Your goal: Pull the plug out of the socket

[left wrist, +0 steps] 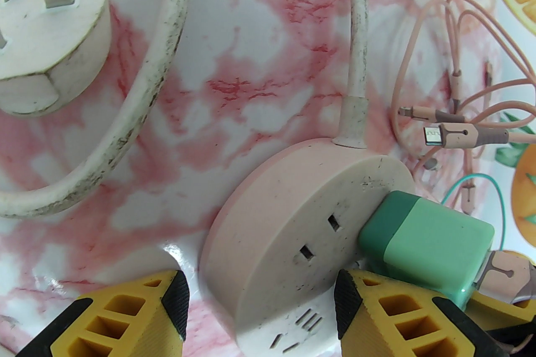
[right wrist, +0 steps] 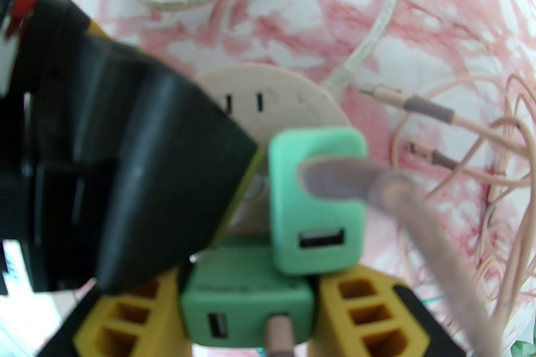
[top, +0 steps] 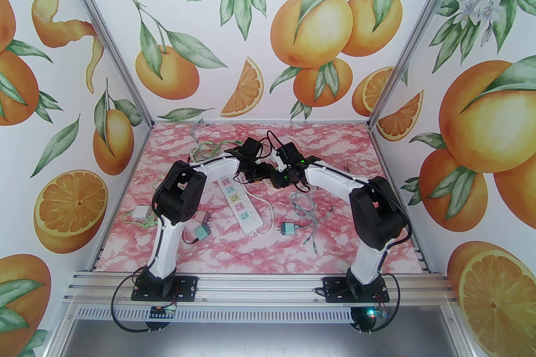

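Pointing USB-end toward the wrist, green plug point(right wrist: 247, 296) sits clamped in right fingers point(right wrist: 368, 305); left fingers point(left wrist: 125, 313) half-open astride socket point(left wrist: 284, 229).

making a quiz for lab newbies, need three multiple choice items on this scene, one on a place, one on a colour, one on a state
1. Where does the white power strip lie?
A. between the left arm and the right arm
B. against the back wall
C. on the metal rail

2. What colour is the charger in the right gripper?
A. pink
B. green
C. black

3. How is the white plug?
A. plugged into an outlet
B. held by a gripper
C. lying loose, prongs bare

Answers:
1 A, the top view shows it between the arms.
2 B, the right wrist view shows a green body between its jaws.
3 C, the left wrist view shows its prongs bare.
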Robot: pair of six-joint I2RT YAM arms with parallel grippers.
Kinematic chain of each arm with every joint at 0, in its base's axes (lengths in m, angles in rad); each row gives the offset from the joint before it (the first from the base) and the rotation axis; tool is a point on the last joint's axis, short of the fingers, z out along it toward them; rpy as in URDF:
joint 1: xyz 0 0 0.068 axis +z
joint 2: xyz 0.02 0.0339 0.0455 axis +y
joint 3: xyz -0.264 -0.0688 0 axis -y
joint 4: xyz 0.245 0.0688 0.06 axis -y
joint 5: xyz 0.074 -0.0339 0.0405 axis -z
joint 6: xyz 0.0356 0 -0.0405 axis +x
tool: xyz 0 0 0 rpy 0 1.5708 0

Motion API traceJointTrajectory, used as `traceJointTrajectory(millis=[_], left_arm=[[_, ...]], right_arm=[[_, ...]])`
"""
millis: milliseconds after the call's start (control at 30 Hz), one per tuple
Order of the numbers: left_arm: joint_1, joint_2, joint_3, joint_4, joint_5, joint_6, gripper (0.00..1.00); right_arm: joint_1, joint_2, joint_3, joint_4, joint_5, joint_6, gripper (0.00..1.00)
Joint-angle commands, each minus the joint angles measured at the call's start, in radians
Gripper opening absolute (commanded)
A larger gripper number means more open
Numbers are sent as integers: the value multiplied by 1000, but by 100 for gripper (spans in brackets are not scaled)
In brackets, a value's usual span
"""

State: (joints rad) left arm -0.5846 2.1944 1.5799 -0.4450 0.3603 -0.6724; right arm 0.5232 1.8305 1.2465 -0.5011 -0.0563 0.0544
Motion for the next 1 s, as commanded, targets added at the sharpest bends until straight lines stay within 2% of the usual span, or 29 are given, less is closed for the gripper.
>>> traceJointTrajectory(millis=[0,233,367,533,967], left_arm=[[-52,57,19,-23,34,7,57],[-72,114,66,-228,-85,26,46],[-73,147,78,-283,-98,22,43],[-75,158,87,-294,-100,23,43],[-83,186,128,-320,-97,37,43]], right_arm=[[12,-4,-27,25,-76,30,38],[-8,-36,-41,36,-65,46,36],[-80,-49,-58,68,-176,101,35],[-87,-60,-40,46,-183,84,36],[90,2,45,-62,29,14,36]])
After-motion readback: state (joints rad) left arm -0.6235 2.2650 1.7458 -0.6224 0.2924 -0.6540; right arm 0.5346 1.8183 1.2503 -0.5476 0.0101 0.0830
